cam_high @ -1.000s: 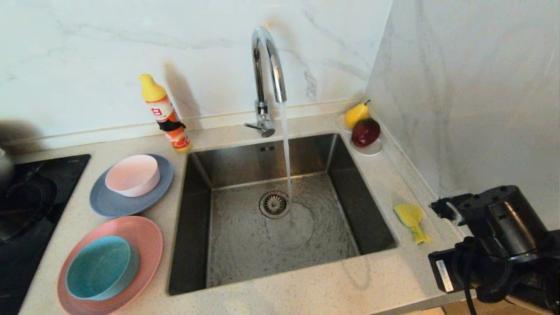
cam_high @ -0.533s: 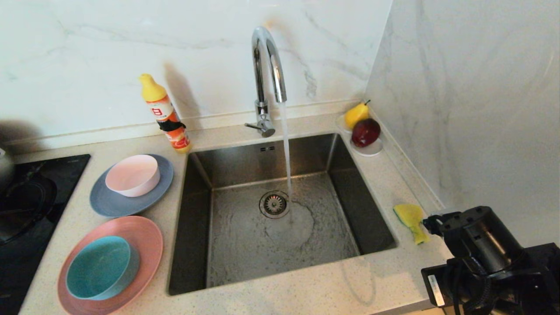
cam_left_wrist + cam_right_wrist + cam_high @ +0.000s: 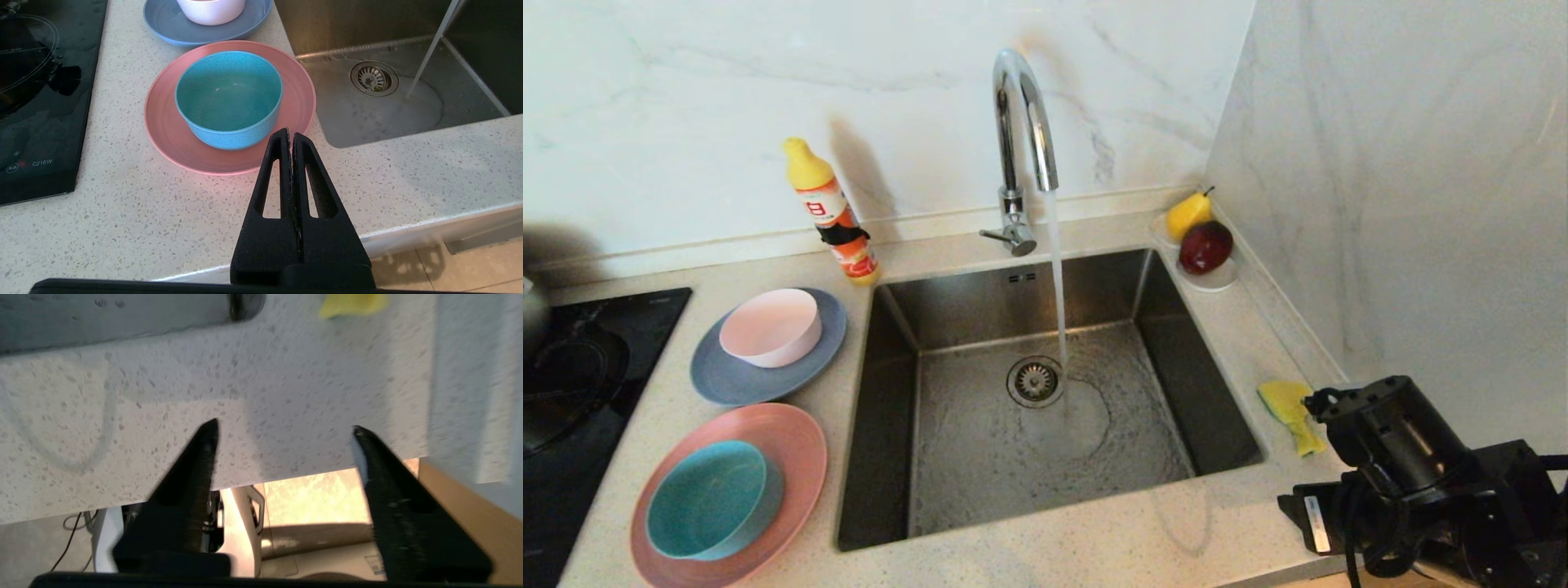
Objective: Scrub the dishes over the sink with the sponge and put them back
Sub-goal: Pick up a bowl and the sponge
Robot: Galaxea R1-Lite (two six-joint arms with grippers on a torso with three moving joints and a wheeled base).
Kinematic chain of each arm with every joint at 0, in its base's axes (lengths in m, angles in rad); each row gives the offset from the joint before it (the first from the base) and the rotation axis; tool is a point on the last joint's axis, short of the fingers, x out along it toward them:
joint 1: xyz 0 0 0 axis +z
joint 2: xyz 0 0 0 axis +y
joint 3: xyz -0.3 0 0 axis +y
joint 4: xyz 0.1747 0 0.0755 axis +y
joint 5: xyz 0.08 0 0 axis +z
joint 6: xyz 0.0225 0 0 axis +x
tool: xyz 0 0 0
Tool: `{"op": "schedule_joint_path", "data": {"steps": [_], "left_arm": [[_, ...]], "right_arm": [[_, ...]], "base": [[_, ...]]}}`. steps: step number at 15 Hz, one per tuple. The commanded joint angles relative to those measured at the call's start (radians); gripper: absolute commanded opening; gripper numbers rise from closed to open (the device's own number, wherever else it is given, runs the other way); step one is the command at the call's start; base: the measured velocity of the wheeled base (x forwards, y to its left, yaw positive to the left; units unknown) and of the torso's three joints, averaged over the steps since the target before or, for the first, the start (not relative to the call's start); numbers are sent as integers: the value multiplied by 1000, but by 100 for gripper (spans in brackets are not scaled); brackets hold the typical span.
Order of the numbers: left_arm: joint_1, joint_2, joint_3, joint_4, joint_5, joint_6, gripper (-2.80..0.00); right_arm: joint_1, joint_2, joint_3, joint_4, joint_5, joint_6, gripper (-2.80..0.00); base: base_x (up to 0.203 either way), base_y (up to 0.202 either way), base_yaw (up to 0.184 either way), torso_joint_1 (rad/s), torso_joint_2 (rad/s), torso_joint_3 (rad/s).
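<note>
A yellow sponge (image 3: 1289, 411) lies flat on the speckled stone counter (image 3: 1094, 547), to the right of the steel sink (image 3: 1045, 392) and close to the side wall. The right gripper (image 3: 282, 430) hangs over the counter's front edge short of the sponge, jaws spread wide and empty. In that narrow strip a finger could catch the wall or nudge the sponge into the basin. The tap (image 3: 1021, 122) is running onto the sink floor beside the drain, so splashes may make things slippery. Left of the sink a teal bowl (image 3: 229, 98) sits on a pink plate (image 3: 171, 134) and a pale pink bowl (image 3: 770, 327) on a grey-blue plate (image 3: 719, 380), all untouched. The left gripper (image 3: 291, 136) is parked near the counter's front edge, jaws pressed together on nothing. White marble walls meet behind a saucer of fruit (image 3: 1205, 245); a soap bottle (image 3: 833, 212) and black hob (image 3: 572, 384) stand further left.
</note>
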Motion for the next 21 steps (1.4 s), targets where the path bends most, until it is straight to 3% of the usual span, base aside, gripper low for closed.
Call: {"op": "schedule_joint_path", "data": {"steps": [1, 3, 9, 21], "left_arm": [[1, 1, 18, 0, 0, 0, -280], [0, 1, 18, 0, 0, 0, -280], [1, 1, 18, 0, 0, 0, -280], [0, 3, 18, 0, 0, 0, -280]], "right_arm": [[-20, 26, -5, 0, 7, 2, 0], [-53, 39, -21, 0, 25, 0, 0], [-173, 57, -86, 0, 189, -17, 0], [-198, 175, -126, -64, 198, -20, 0]], "base": [[0, 0, 0, 0, 0, 0], [0, 0, 0, 0, 0, 0], [0, 0, 0, 0, 0, 0], [0, 0, 0, 0, 0, 0]]}}
